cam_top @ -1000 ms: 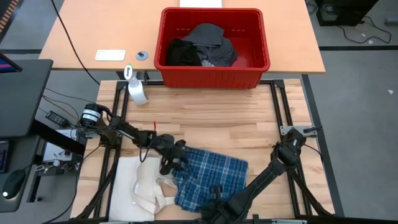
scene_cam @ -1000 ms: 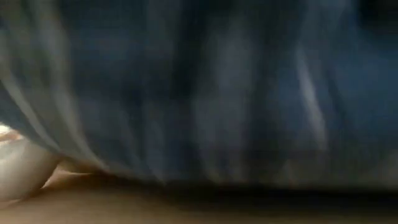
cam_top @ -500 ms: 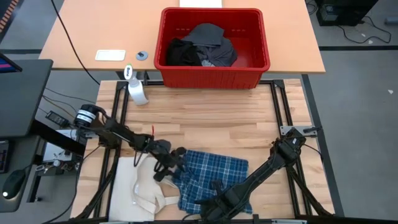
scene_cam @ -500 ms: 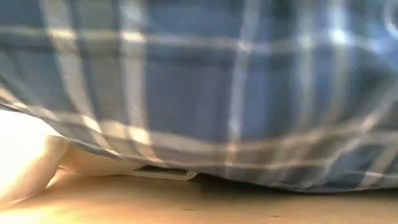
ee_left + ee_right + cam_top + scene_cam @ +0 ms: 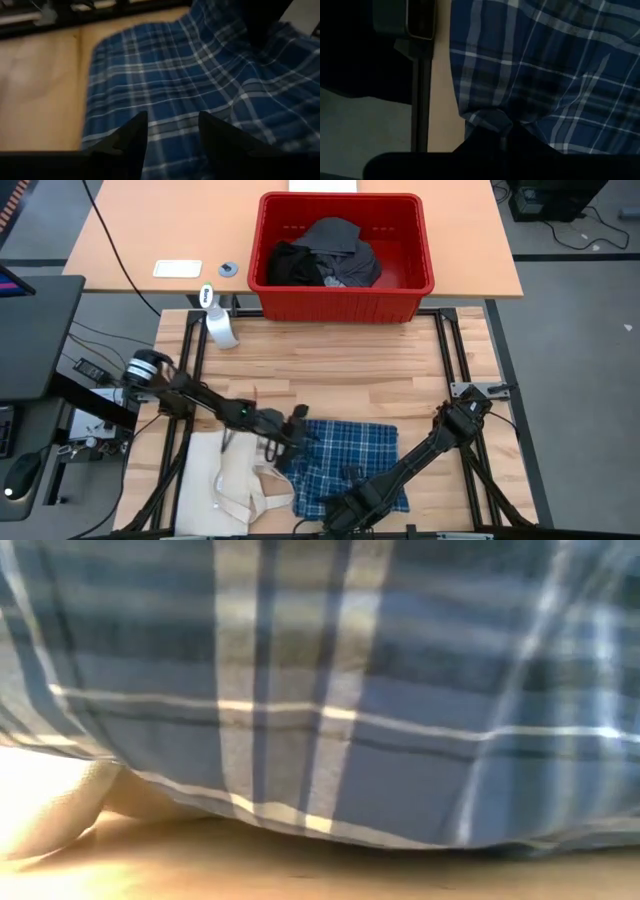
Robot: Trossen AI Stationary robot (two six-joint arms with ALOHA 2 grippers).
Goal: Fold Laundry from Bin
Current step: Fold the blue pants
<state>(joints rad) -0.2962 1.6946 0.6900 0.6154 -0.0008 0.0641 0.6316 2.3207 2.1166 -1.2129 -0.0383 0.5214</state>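
The blue plaid cotton shirt lies spread low in the middle of the overhead frame, on the pale wooden slatted desk. Its lower edge is pinched in the right pincer, whose fingers are clamped together on a bunched fold of the cloth; the right wrist view shows that fold gathered between the dark fingers. The left pincer hangs at the shirt's upper left corner, its two fingers standing partly apart, gripping the plaid between them.

Just left of the shirt, touching its edge, lies a cream canvas tote bag with long handles. The table-height camera is filled by plaid cloth with a bit of cream canvas at lower left.

At the top centre stands the large rectangular red plastic bin, holding a heap of black and grey garments. Left of it lies a white spray bottle.
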